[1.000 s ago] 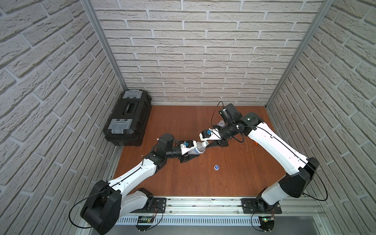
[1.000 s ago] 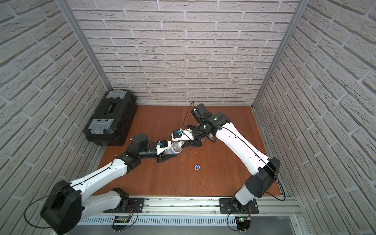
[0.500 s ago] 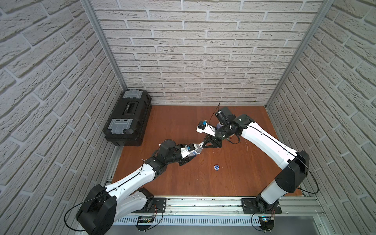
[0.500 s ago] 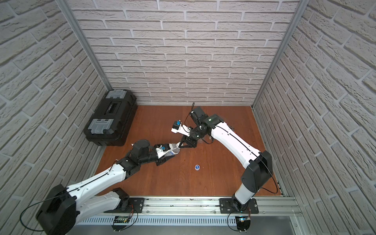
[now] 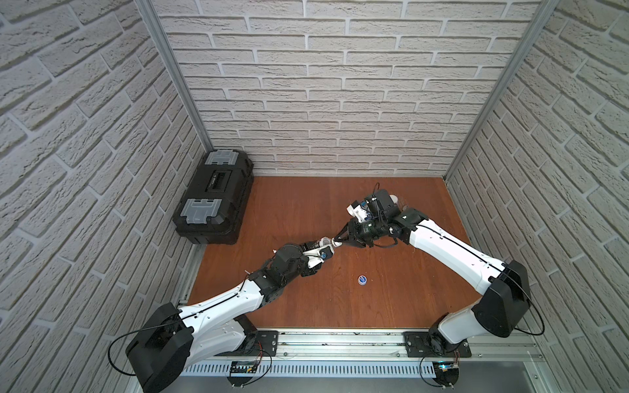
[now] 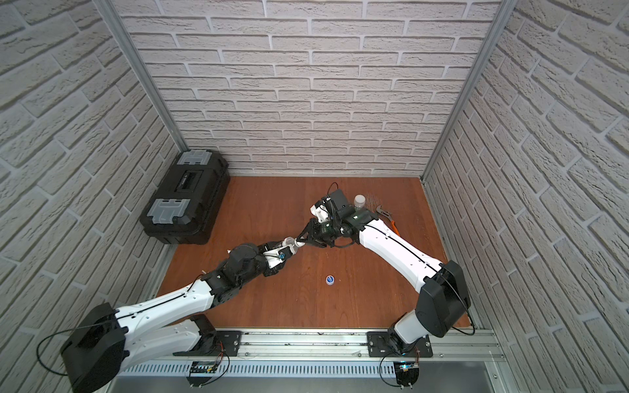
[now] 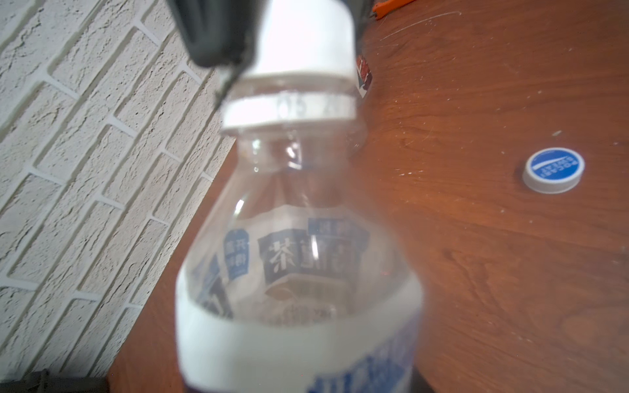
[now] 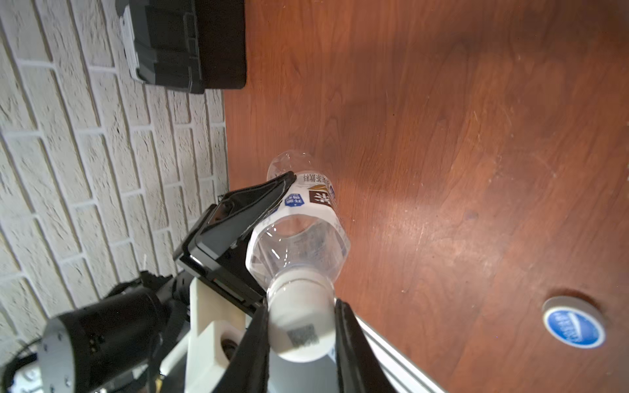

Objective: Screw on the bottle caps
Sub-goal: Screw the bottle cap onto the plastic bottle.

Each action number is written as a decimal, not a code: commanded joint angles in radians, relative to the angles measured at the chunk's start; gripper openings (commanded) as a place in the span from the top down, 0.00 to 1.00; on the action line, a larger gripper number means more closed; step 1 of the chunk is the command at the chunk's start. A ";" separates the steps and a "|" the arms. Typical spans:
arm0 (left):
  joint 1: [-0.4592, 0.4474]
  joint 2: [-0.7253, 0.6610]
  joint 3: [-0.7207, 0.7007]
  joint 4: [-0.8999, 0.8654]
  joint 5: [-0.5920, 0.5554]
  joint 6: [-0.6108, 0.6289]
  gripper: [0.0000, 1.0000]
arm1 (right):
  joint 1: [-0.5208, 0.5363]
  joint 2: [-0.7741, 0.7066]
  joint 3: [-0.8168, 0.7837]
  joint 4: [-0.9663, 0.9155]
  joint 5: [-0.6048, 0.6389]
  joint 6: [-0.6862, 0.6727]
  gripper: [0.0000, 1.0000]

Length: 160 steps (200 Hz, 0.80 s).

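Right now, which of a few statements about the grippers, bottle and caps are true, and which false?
1. The left gripper grips the bottle by its body. True.
2. The right gripper is open, clear of the white cap. False: it is shut on the cap, which sits on the bottle's neck.
3. The blue cap is on a bottle. False: it lies by itself on the table.
4. The toolbox is closed. True.
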 commanded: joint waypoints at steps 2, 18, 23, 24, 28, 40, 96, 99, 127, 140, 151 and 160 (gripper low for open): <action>-0.055 -0.006 0.018 0.208 0.070 0.093 0.62 | 0.006 -0.032 0.018 0.100 0.173 0.164 0.69; -0.039 0.016 0.022 0.147 0.081 0.071 0.62 | -0.003 -0.068 0.076 0.050 0.224 0.058 0.56; -0.027 0.023 0.025 0.130 0.096 0.055 0.62 | -0.011 -0.076 0.095 0.027 0.238 0.016 0.52; -0.024 0.024 0.025 0.126 0.100 0.051 0.62 | -0.012 -0.078 0.099 0.022 0.241 0.008 0.52; -0.011 0.029 0.027 0.109 0.118 0.038 0.62 | -0.017 -0.084 0.116 0.007 0.251 -0.031 0.50; 0.028 0.041 0.027 0.085 0.173 -0.006 0.62 | -0.028 -0.108 0.149 -0.012 0.284 -0.190 0.44; 0.204 0.067 0.105 -0.072 0.609 -0.092 0.61 | -0.033 -0.227 0.112 -0.051 0.150 -1.176 0.31; 0.211 0.071 0.110 -0.082 0.634 -0.091 0.61 | -0.033 -0.232 0.098 -0.050 0.137 -1.227 0.31; 0.246 0.121 0.176 -0.163 0.743 -0.078 0.62 | -0.031 -0.261 0.040 -0.136 -0.006 -1.670 0.31; 0.251 0.142 0.194 -0.182 0.758 -0.077 0.61 | -0.030 -0.252 0.050 -0.187 -0.034 -1.807 0.33; 0.251 0.148 0.205 -0.190 0.770 -0.074 0.62 | -0.030 -0.241 0.054 -0.215 -0.032 -1.901 0.36; 0.251 0.149 0.206 -0.192 0.785 -0.073 0.62 | -0.025 -0.232 0.056 -0.226 -0.012 -1.967 0.36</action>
